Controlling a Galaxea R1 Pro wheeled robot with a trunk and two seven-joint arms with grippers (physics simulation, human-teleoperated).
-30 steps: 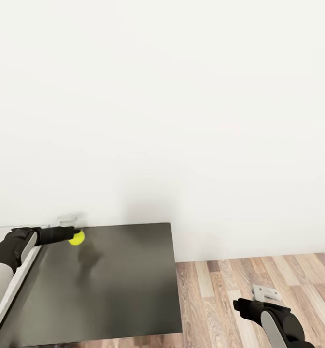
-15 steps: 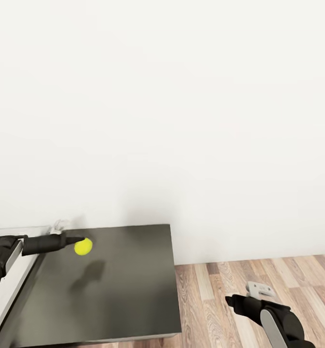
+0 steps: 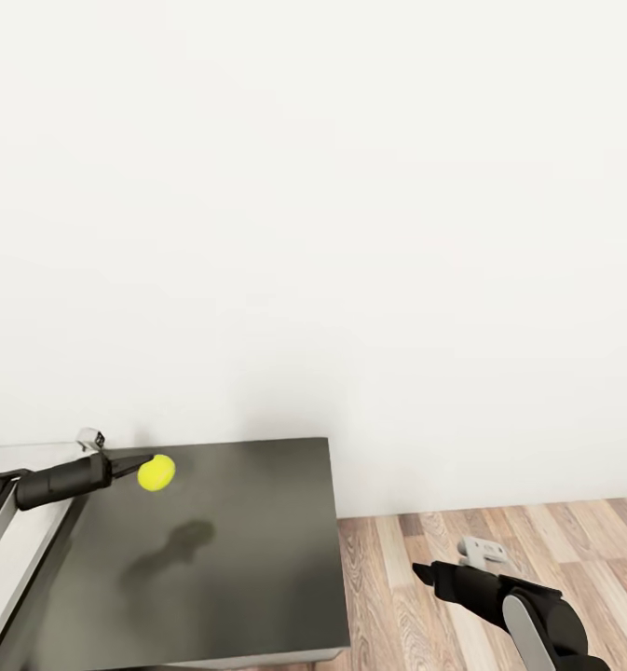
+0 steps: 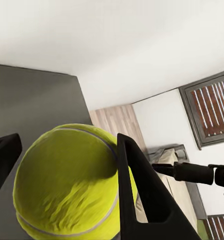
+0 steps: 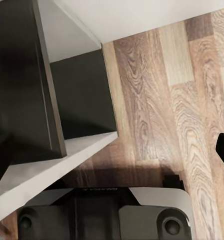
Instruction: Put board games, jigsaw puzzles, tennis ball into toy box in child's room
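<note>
**Visitor:** What does the room look like?

**Onlooker:** A plain white wall [image 3: 350, 205] takes up most of the head view. In the lower left is a dark grey shelf unit [image 3: 220, 550], with a strip of the lighter table [image 3: 15, 559] along its left edge. Wood-plank floor [image 3: 537, 531] shows in the lower right.

**Visitor:** Where is the tennis ball?

**Onlooker:** The tennis ball [image 3: 156, 472] is in the left part of the frame, lifted above the shelf top, its shadow lying on the dark surface below. The left gripper [image 3: 131, 462] is clamped on it; in the left wrist view the ball [image 4: 67, 190] sits snug between the two black fingers [image 4: 141, 195].

**Visitor:** And the other arm?

**Onlooker:** The right gripper [image 3: 423, 570] hangs over the floor, lower right, carrying nothing. I cannot tell whether its fingers are apart or together.

**Visitor:** How should this carry be done?

**Onlooker:** I'd judge a round ball slips easily, so keep the squeeze firm, travel smoothly, and let go only once it is low inside the toy box.
</note>
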